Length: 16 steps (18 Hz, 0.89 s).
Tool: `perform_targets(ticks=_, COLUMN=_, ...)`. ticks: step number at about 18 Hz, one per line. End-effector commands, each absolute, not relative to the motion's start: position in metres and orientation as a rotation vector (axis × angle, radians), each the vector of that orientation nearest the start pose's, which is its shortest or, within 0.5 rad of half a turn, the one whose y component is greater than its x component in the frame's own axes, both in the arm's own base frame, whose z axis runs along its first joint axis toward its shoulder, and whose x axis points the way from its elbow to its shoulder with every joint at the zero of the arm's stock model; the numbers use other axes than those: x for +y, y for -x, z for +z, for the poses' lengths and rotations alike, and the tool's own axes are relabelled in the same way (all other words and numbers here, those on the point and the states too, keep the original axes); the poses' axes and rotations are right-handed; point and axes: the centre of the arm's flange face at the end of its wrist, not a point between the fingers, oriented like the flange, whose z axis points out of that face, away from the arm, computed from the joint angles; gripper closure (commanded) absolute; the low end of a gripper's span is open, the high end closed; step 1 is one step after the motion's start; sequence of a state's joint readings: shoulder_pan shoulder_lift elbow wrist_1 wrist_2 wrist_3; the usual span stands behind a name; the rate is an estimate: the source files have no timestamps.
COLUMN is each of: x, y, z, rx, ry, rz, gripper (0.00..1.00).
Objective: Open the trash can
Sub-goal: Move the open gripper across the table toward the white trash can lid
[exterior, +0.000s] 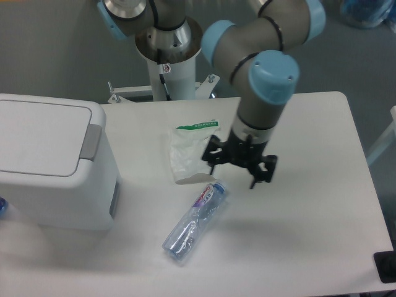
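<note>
White table [309, 235] holds all items. We carry the gripper [240, 162], jaws spread and empty, left toward the trash can [49, 167].

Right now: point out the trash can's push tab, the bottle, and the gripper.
grey push tab [91, 142], fixed camera, middle of the tab on the trash can's right edge
bottle [194, 221], fixed camera, mid-body
gripper [240, 164], fixed camera, between the fingertips
</note>
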State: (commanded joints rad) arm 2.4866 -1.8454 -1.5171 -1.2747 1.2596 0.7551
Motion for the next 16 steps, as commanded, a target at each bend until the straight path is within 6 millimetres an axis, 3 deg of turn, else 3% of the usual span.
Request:
perform_targets(ticks=3, x=0.507, y=0.367, z=0.418, rx=-0.325, ry=2.776, rz=-0.269, gripper=0.0)
perform_targets(ticks=8, x=0.504, y=0.347, z=0.456, rx=-0.361, ry=2.671, rz=-0.319, gripper=0.0)
perform_targets(ticks=16, x=0.522, y=0.277, z=0.491, rx=-0.44, ry=2.629, rz=-0.373, gripper=0.0)
